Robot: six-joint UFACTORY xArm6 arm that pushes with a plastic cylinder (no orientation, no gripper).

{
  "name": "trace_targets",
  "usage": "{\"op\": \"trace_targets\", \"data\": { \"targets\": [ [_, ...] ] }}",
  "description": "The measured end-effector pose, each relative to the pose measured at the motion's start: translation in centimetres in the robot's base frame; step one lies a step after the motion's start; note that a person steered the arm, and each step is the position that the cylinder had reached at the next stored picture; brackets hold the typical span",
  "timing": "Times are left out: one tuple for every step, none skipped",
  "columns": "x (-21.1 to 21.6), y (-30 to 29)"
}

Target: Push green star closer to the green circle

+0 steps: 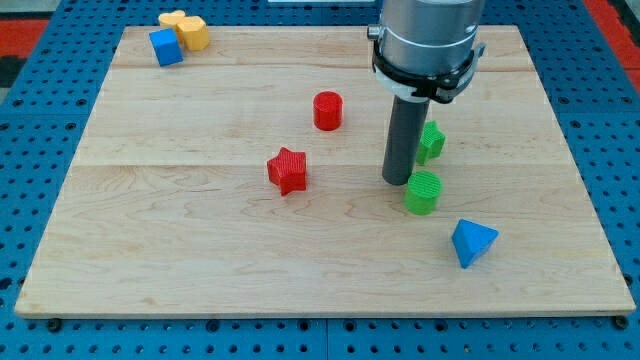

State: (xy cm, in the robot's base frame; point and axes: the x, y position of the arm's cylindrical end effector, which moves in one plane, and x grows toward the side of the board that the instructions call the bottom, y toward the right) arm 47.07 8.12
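Note:
The green star (431, 142) lies right of the board's centre, partly hidden behind my rod. The green circle (423, 192), a short ribbed cylinder, sits just below it, a small gap apart. My tip (398, 181) rests on the board just left of both green blocks, close to the circle's upper left edge and to the star's lower left side.
A red cylinder (328, 110) and a red star (288, 170) lie left of the rod. A blue triangle (472, 242) sits at lower right. A blue cube (166, 47) and yellow blocks (185, 30) cluster at the wooden board's (200, 260) top left corner.

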Motion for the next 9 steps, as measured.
{"op": "trace_targets", "data": {
  "targets": [
    [3.4,4.7],
    [1.9,4.0],
    [0.6,9.9],
    [-1.0,11.4],
    [-5.8,10.0],
    [-10.0,7.3],
    [-10.0,3.8],
    [-9.2,7.0],
    [-7.8,10.0]
  ]
}}
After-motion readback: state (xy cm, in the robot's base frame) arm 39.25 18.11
